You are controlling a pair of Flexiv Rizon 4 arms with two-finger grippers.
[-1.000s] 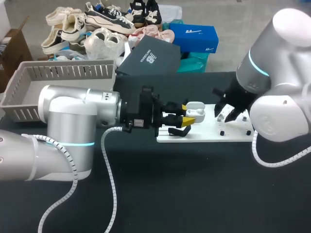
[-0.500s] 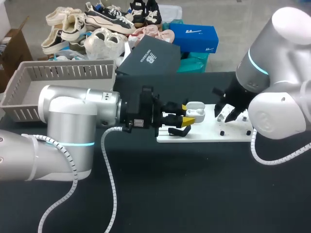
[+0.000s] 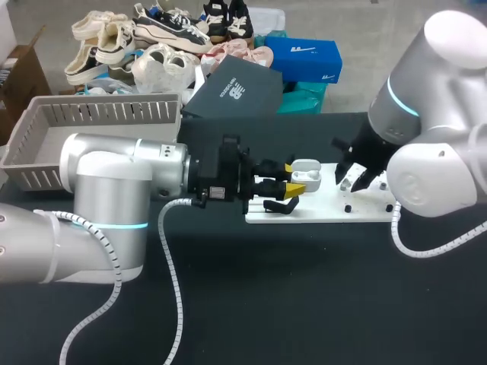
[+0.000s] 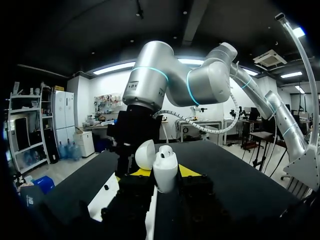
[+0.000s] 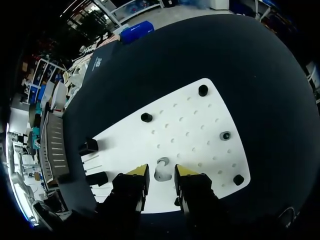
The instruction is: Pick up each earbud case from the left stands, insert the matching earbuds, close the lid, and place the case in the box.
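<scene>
Plastic, smooth and hard, is what the earbud case (image 4: pixel 165 172) appears to be made of, so it is judged light, stiff and rather slippery. It is gripped by its body between the left jaws, with its lid (image 4: pixel 145 154) hinged open. It is held above the end of the white board (image 3: pixel 327 207) nearest the left arm. A loose earbud (image 5: pixel 160 170) lies on that board between the right jaws, which stand parted on either side without touching it. The earbud is judged tiny, glossy and easily flicked away, so it is best pinched gently and squarely across its rounded body.
</scene>
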